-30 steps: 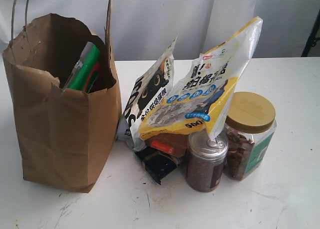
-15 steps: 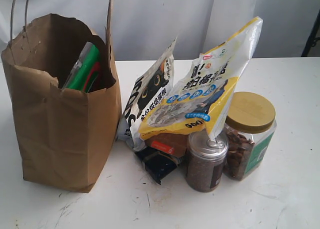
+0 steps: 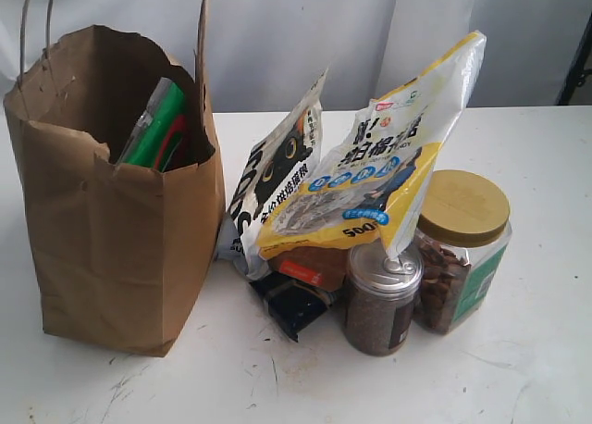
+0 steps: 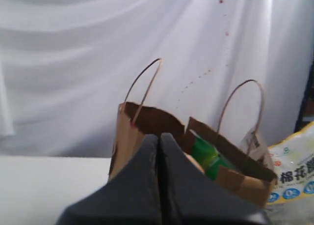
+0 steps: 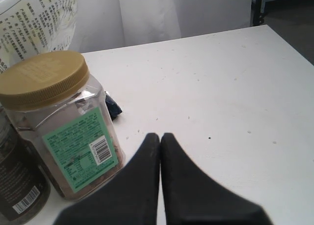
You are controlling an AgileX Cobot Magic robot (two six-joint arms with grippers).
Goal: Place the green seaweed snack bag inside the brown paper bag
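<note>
The brown paper bag [image 3: 120,230] stands upright at the left of the table, its rim torn. The green seaweed snack bag [image 3: 157,128] stands inside it, only its upper edge showing above the rim. The left wrist view shows the same paper bag [image 4: 128,139] with the green packet [image 4: 208,156] in its mouth. My left gripper [image 4: 160,136] is shut and empty, short of the bag. My right gripper [image 5: 160,135] is shut and empty above bare table, beside the gold-lidded jar [image 5: 54,117]. Neither gripper shows in the exterior view.
Right of the bag lean a white black-cat pouch [image 3: 273,179] and a yellow-and-white snack bag [image 3: 379,155]. In front lie a small dark packet [image 3: 291,304], a dark can [image 3: 381,299] and a gold-lidded jar [image 3: 461,248]. A white curtain hangs behind.
The paper bag's rim shifted very slightly; everything else stays as it was.
</note>
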